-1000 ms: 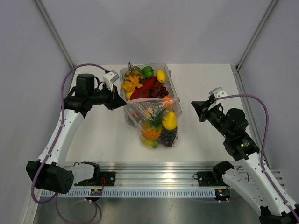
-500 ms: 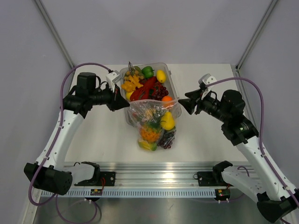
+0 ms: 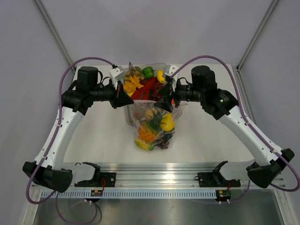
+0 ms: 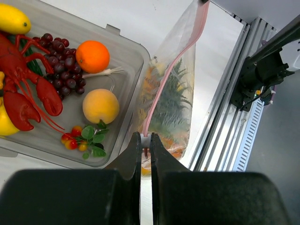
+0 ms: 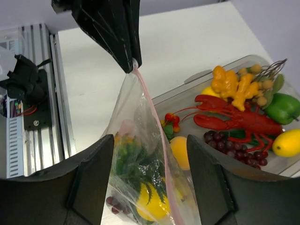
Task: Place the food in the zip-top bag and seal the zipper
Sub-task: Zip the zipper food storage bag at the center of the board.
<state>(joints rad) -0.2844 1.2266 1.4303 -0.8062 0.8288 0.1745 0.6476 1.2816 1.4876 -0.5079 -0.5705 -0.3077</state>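
The table [image 3: 93, 136] carries a clear tray [image 3: 171, 84] at 12 o'clock in the top view, with a red lobster [image 3: 146, 89], a green pepper [image 3: 148, 71] and other food lying in it. The zip-top bag [image 3: 152, 126] hangs just toward 6 o'clock from the tray, overlapping its near rim. It already holds a yellow mango [image 3: 167, 123] and several darker pieces. Its mouth is strung on a 9-to-3 line between the two arms, and its body droops toward 6 o'clock.

The left gripper [image 3: 125, 99], at the 9 o'clock end, is pinched tight on the corner of the zipper [image 5: 152, 108]. The right gripper [image 3: 164, 102], at the 3 o'clock end, stands wide and holds nothing.

In the right wrist view the pink strip runs from the left arm's fingertips at 12 o'clock straight down between the right arm's own spread fingers [image 5: 93, 173]. The strip's long axis therefore lies along the right arm's reach, and that arm looks best placed to close on it.

The tray rim crowds the bag's 12 o'clock side, while bare table lies open toward 6 o'clock, up to the rail [image 3: 154, 180]
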